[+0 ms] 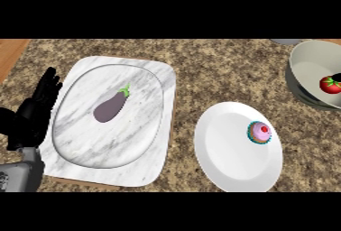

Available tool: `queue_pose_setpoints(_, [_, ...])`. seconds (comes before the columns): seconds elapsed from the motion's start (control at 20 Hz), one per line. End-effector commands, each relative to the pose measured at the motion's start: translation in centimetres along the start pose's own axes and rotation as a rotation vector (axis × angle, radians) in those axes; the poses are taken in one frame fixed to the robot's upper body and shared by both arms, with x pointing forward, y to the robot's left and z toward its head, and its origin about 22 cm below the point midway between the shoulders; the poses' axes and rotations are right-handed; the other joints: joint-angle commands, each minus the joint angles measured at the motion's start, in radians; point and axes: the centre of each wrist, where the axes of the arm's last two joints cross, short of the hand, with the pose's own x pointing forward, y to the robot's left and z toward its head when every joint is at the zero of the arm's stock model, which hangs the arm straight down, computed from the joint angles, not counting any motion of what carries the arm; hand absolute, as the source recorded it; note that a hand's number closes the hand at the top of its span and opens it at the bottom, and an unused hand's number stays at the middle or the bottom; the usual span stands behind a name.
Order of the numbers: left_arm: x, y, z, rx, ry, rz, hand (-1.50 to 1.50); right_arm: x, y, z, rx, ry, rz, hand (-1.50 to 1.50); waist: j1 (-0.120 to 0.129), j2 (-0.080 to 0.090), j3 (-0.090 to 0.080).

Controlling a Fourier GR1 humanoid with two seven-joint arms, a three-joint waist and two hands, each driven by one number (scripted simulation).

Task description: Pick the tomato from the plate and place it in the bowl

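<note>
Tomato (329, 85) already sits in bowl (307, 58), far right across table from left hand (36, 113), which rests open with nothing held; right hand barely in view.

Desk (220, 72) carries three items, L to R. Marble tray (156, 153) at L, eggplant (110, 107) lying on it near ctr. Plate (230, 153) just R of tray, nearer front edge; cupcake (260, 132) on its R side. Bowl (307, 58) at far R, further back, partly cut by view edge; tomato (329, 84) inside it. Left hand (36, 113) at tray's L edge, fingers up.
</note>
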Motion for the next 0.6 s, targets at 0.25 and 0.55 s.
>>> queue_pose_setpoints(0.25, [-0.4,0.6,0.5,0.032,0.02,-0.011,0.0,0.4,-1.1,0.0,-0.109,-0.088,-0.518,-1.5,-0.025,-0.013,0.001])
queue_pose_setpoints(0.55, [-1.3,-0.1,0.6,0.047,0.036,0.008,0.0,-3.3,-2.4,-1.5,-0.214,-0.098,-0.834,-1.5,-0.058,-0.021,-0.001])
